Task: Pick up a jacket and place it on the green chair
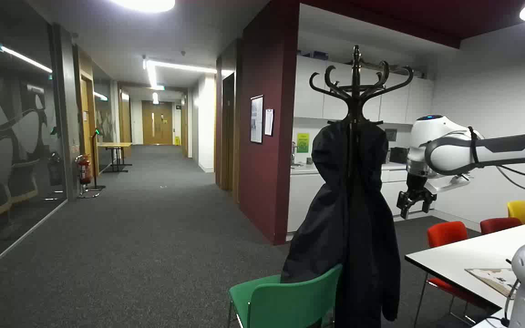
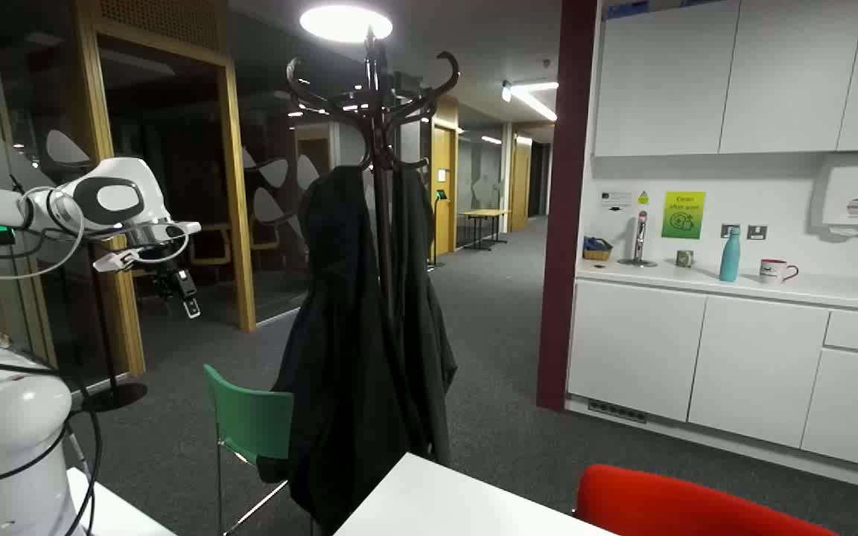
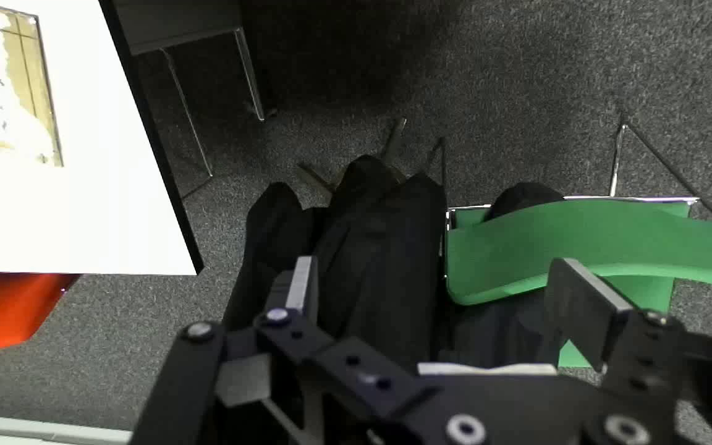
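The jacket is long black fabric, hanging from the coat stand in both exterior views [image 1: 319,228] [image 2: 336,313]. Its lower part overlaps the green chair's seat; whether it rests there I cannot tell. The green chair [image 1: 294,303] stands right by the jacket, also in the other exterior view [image 2: 250,420], with its legs partly hidden. My gripper [image 1: 415,210] points down, open and empty, raised beside the jacket and apart from it; it also shows in an exterior view [image 2: 179,305]. In the wrist view the open jaws [image 3: 435,272] frame the jacket [image 3: 381,266] and the chair's backrest [image 3: 578,241] below.
The black branched coat stand [image 1: 356,98] rises above gripper height. A white table [image 1: 486,250] bears a board [image 1: 495,278]. Red chairs [image 1: 447,234] stand along it, a yellow chair [image 1: 517,212] farther back. A kitchen counter [image 2: 697,286] runs along the wall.
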